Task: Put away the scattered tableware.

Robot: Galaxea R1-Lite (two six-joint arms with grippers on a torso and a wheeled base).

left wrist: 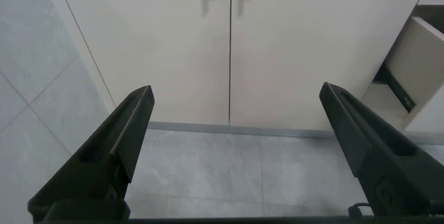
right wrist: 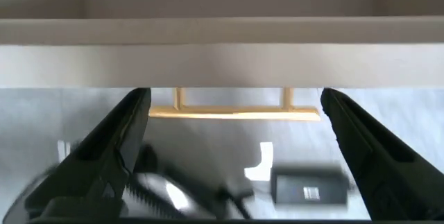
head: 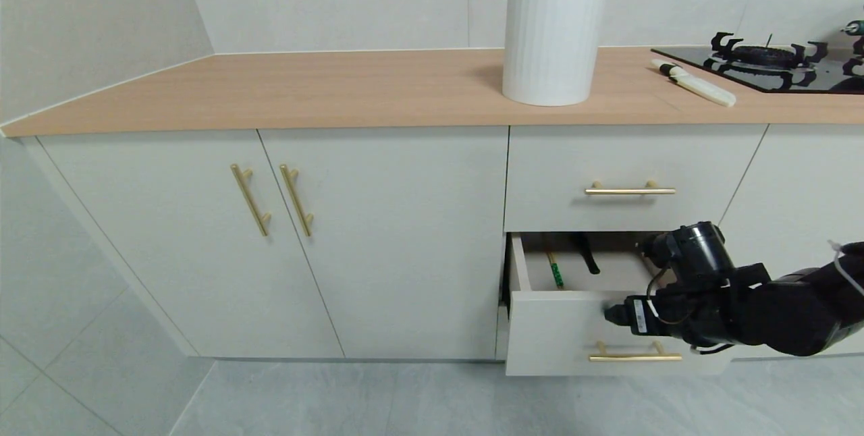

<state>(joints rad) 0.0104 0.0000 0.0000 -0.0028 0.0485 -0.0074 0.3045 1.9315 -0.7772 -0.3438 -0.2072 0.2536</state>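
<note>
The lower drawer (head: 518,267) of the cabinet run stands partly pulled out beneath the closed upper drawer (head: 634,159). Two pieces lie inside it, toward the back: a green-handled utensil (head: 555,271) near the drawer's left wall, and a black-handled utensil (head: 587,255) just beside it. Their working ends are hidden, so I cannot tell what kind they are.

A pale knife (head: 694,83) lies flat on the wooden surface (head: 337,88). It is angled, sits just beside the gas hob (head: 769,61), and is well apart from the drawer below. A ribbed white canister (head: 553,28) stands upright on the same surface, to the left of the knife.

The right claw (head: 611,314) sits low at the front panel of the open drawer, just below its top edge and above its brass bar handle (head: 634,356). I cannot tell whether it touches the panel. In the right wrist view the claw (right wrist: 234,98) is released, its two dark fingers (right wrist: 118,148) spread wide. The bar handle (right wrist: 232,112) shows between them but farther off, not gripped.

The left claw (left wrist: 236,92) is likewise released, with its fingers (left wrist: 114,148) wide apart. It hangs above the grey tiled floor (left wrist: 208,175), facing the pair of closed cabinet doors (left wrist: 229,37). The opened drawer (left wrist: 423,57) shows off to one side.
</note>
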